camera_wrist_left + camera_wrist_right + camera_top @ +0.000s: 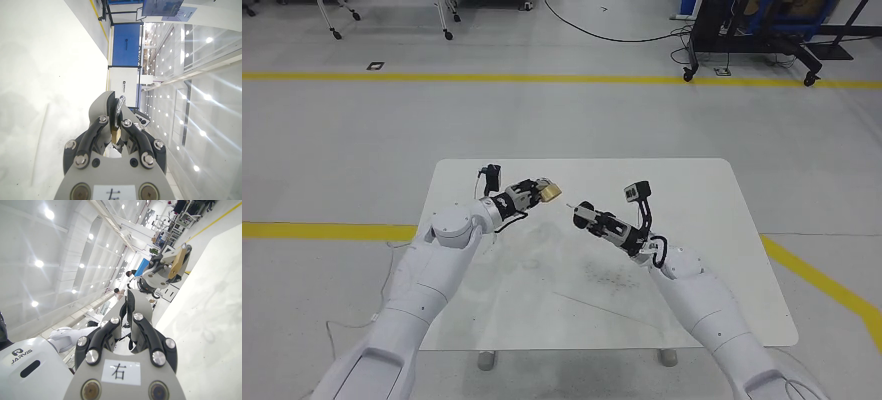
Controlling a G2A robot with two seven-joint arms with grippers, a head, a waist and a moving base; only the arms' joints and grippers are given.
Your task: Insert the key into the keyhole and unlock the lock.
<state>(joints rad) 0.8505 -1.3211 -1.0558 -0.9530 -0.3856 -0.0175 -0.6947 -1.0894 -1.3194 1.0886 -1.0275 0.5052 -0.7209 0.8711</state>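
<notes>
My left gripper (538,190) hangs above the table's far middle, shut on a brass padlock (550,191). In the left wrist view the silver shackle (120,105) sits between the pads and the brass body (115,134) lies back toward the palm. My right gripper (584,212) is a short gap to the padlock's right, shut, with a thin key tip (571,206) poking out toward the lock. The right wrist view shows its fingers (132,302) pressed together; the key is hidden there. Beyond them the padlock (176,261) faces this way in the left gripper (181,256).
The white table (722,300) has rounded corners and scuff marks near its middle. Grey floor with yellow lines (542,77) surrounds it. Wheeled frames (752,40) stand far back.
</notes>
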